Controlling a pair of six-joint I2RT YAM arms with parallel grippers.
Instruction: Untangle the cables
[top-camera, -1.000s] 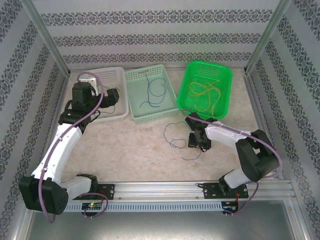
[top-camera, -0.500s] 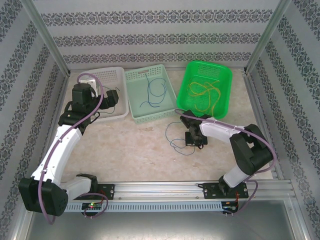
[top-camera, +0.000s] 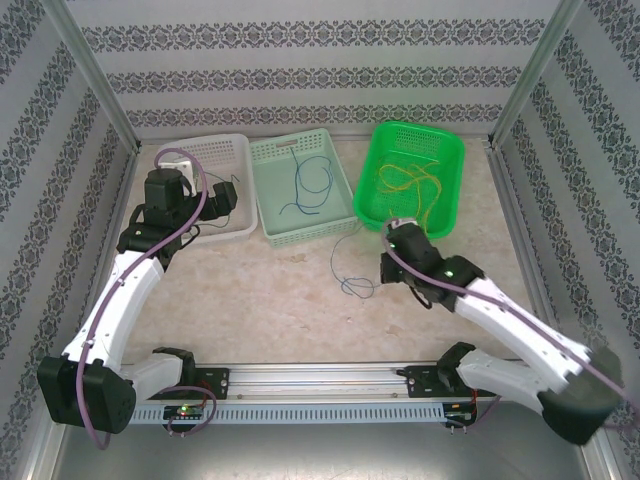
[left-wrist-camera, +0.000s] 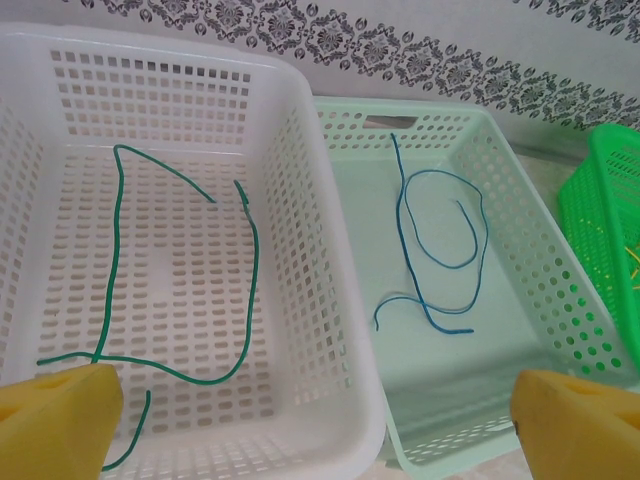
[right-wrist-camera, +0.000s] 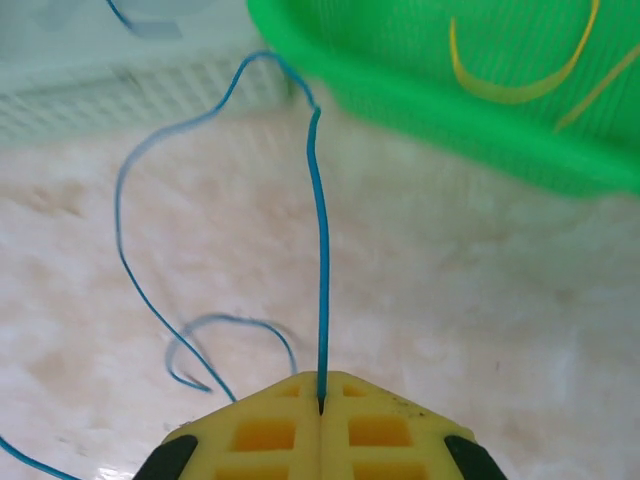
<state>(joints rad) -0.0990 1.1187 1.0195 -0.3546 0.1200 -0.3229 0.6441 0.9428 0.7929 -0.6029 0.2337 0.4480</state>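
The blue cable (right-wrist-camera: 319, 240) disappears between the pressed-together pads (right-wrist-camera: 265, 435) of the right gripper (right-wrist-camera: 320, 402), and its loop runs off the picture's lower left edge. The green basket (right-wrist-camera: 420, 120) is blurred and cut off at top and right. A pad (left-wrist-camera: 60, 425) of the left gripper (left-wrist-camera: 320, 428) covers part of the dark green cable (left-wrist-camera: 110, 260). From above, the yellow cables (top-camera: 405, 180) are too fine to count.

A white basket (left-wrist-camera: 150, 50) takes up the left of the frame, with a dark green cable (left-wrist-camera: 108, 250) curled on its floor. Just beside it on the right, a mint basket (left-wrist-camera: 540, 260) holds a looped blue cable (left-wrist-camera: 474, 230). A bright green basket (left-wrist-camera: 600, 220) shows at the right edge. The left end effector (left-wrist-camera: 318, 420) has its yellow fingertips (left-wrist-camera: 60, 420) spread wide in the bottom corners.
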